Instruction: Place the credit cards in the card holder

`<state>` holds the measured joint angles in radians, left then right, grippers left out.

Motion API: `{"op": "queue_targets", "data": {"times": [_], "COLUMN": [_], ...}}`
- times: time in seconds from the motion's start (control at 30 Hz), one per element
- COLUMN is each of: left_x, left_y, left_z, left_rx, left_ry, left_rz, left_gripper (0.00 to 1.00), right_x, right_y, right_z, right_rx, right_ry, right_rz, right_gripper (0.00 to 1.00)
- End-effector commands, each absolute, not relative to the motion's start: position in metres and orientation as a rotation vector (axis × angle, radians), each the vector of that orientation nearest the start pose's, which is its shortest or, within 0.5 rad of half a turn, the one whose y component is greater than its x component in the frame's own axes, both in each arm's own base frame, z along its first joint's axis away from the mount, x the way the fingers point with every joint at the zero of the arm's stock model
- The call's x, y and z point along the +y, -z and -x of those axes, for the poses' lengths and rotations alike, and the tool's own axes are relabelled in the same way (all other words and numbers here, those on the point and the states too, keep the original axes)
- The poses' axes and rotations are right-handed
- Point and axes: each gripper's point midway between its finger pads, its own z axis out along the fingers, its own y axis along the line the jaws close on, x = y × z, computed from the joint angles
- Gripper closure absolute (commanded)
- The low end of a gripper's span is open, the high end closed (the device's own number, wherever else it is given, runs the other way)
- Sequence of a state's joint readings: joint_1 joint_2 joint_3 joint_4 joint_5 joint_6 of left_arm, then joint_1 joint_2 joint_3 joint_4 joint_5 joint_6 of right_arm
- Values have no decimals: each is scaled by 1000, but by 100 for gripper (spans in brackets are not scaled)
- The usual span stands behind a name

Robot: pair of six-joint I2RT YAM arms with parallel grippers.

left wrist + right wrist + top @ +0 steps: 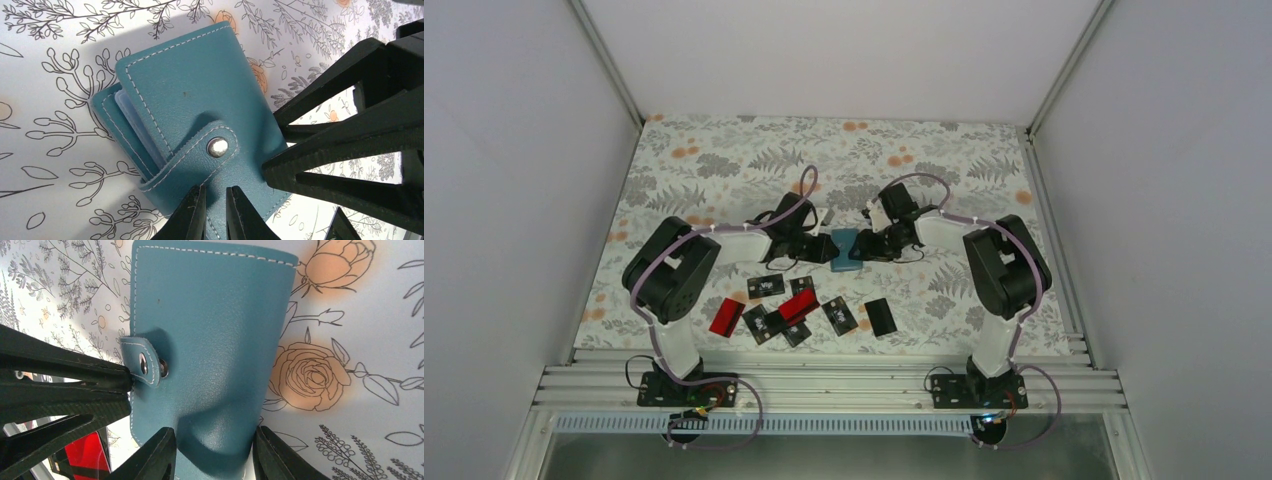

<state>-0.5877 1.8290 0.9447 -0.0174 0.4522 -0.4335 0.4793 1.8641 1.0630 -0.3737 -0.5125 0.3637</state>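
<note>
The teal card holder (845,250) lies folded on the floral mat between both grippers. It also shows in the left wrist view (190,85) and the right wrist view (215,315). Its snap strap (195,155) looks lifted at the tab (142,352). My left gripper (817,248) (215,192) is almost shut at the strap's lower edge. My right gripper (871,245) (214,432) is part open over the holder. Red cards (726,316) and black cards (880,316) lie scattered in front. One red card (85,455) shows beside the holder.
The cards are spread between the holder and the aluminium rail (824,370) at the near edge. Grey walls enclose the mat on the left, the right and the back. The right fingers (350,150) fill the right side of the left wrist view.
</note>
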Motion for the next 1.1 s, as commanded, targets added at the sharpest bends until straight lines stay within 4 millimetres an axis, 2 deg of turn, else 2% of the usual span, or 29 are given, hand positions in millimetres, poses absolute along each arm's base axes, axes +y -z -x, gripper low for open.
{"op": "queue_targets", "data": {"times": [0.0, 0.27, 0.57, 0.77, 0.87, 0.97, 1.07], "left_x": [-304, -307, -306, -306, -306, -306, -306], "left_y": [-27, -19, -14, -14, -14, -15, -17], "left_z": [-318, -316, -317, -318, -317, -318, -319], "left_rx": [2597, 2615, 2631, 2635, 2638, 2637, 2632], "left_ry": [944, 925, 889, 881, 879, 874, 869], "left_rz": [-444, -461, -468, -468, -469, -468, -470], "left_gripper": [88, 89, 89, 89, 89, 89, 89], "right_x": [259, 259, 261, 262, 258, 244, 235], "right_y": [-17, -27, -71, -82, -80, -75, -76], "right_z": [-310, -316, -335, -344, -347, -353, -359], "right_rx": [2868, 2846, 2726, 2697, 2710, 2728, 2716], "right_ry": [-880, -863, -820, -799, -751, -617, -537], "right_rz": [336, 338, 352, 369, 369, 333, 308], "right_gripper": [59, 60, 64, 65, 61, 49, 47]}}
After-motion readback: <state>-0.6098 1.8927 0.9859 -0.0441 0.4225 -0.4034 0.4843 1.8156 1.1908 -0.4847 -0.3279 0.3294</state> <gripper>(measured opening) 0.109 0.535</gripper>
